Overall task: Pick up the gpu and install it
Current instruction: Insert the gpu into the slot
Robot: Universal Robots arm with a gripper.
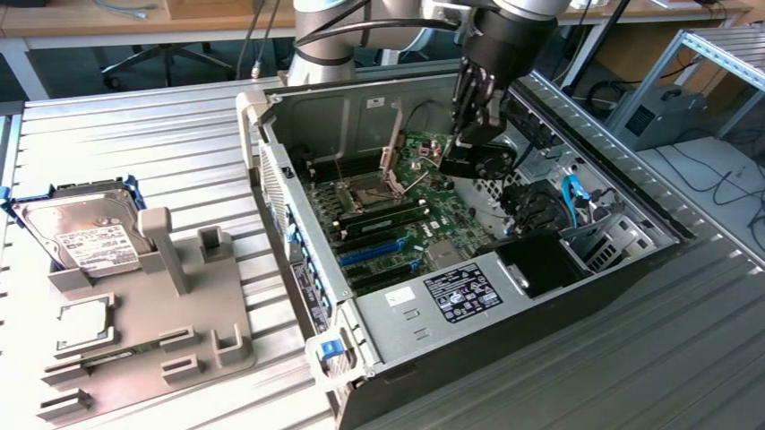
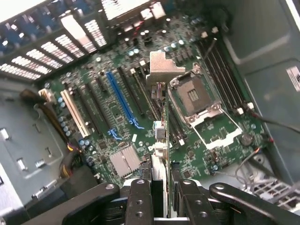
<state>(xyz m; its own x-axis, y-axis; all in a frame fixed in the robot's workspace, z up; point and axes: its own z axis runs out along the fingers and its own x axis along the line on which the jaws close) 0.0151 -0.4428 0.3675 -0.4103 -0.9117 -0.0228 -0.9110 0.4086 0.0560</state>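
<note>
Claw (image 1: 477, 134) (image 2: 161, 190): clenched on the gpu, which is pinched edge-on between the two fingers (image 2: 139, 201).
Gpu (image 1: 475, 164) (image 2: 163, 110): gripped by the claw and hung just beneath it, over the open case. It is not yet seated in a slot.
Bracket (image 2: 166, 68): silver, carried at the card's end farthest from the claw.
Case (image 1: 622, 269): laid on its side with the panel off, directly under the claw.
Motherboard (image 1: 389, 215) (image 2: 108, 126): spread across the case floor below the claw.
Blue slot (image 2: 119, 96): seen on the board below, to one side of the held card.
Socket (image 2: 197, 101): seen on the board below, on the card's other side.
Drive (image 1: 78, 228): stood in a grey holder (image 1: 156, 345) outside the case, well apart from the claw, toward the exterior view's left.
</note>
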